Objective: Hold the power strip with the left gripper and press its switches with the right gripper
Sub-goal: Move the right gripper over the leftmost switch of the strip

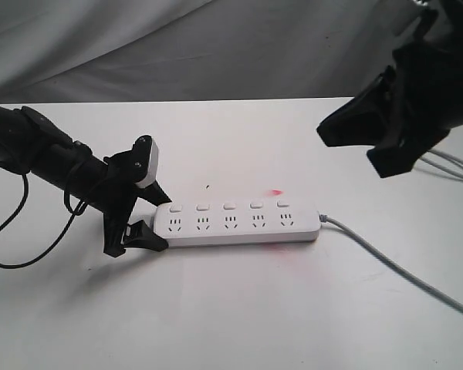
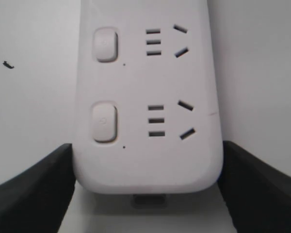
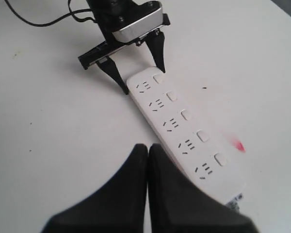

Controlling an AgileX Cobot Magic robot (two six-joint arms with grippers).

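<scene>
The white power strip (image 1: 243,231) lies flat on the table, its grey cord (image 1: 393,266) running off to the right. Its switches (image 1: 228,206) form a row along the far side, one above each socket. My left gripper (image 1: 160,223) straddles the strip's left end. In the left wrist view its black fingers (image 2: 48,189) press against both long edges of the strip (image 2: 145,165). My right gripper (image 1: 328,129) hangs in the air above and to the right of the strip, shut with nothing in it. Its joined tips (image 3: 148,148) point toward the strip (image 3: 184,128), clear of the switches (image 3: 202,136).
A red smear (image 1: 275,191) marks the white table (image 1: 231,324) just behind the strip, with another faint one in front. A grey cloth (image 1: 216,46) hangs behind the table's back edge. Black cable (image 1: 15,231) loops under the left arm.
</scene>
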